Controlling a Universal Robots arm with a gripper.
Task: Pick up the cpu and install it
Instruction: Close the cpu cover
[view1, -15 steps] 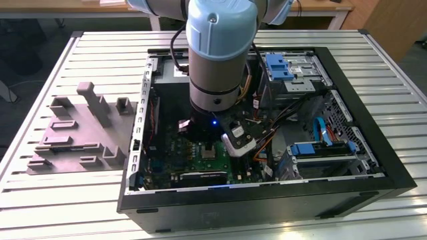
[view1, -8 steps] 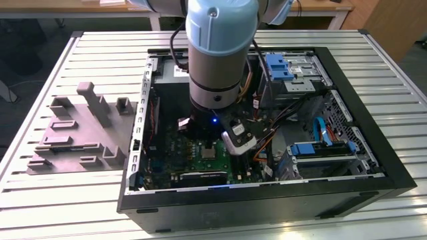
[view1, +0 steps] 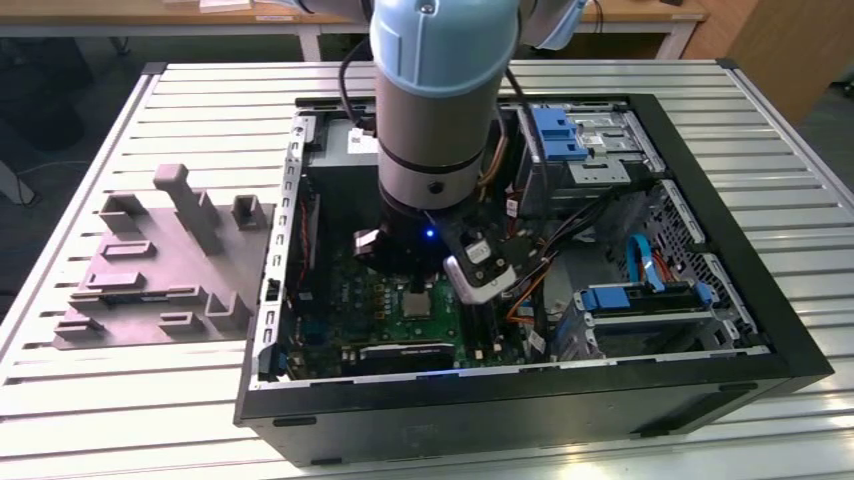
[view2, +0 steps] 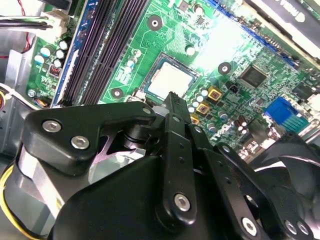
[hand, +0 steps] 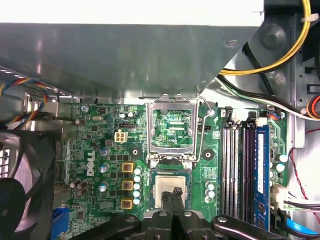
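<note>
In the exterior view the arm (view1: 434, 120) stands over an open computer case (view1: 747, 330) on a slatted table (view1: 174, 90) and hides much of the green board (view1: 400, 325). In both wrist views one cpu (hand: 167, 188) (view2: 170, 80) lies flat in its socket, the hinged socket frame (hand: 171, 127) raised beside it. The gripper (hand: 174, 192) (view2: 171, 96) has its fingertips pressed together just above the cpu's edge, gripping nothing; contact with the chip cannot be judged. Three yellow-topped squares (hand: 127, 167) show near the socket. One grey parts tray (view1: 154, 270) sits at the exterior view's left.
</note>
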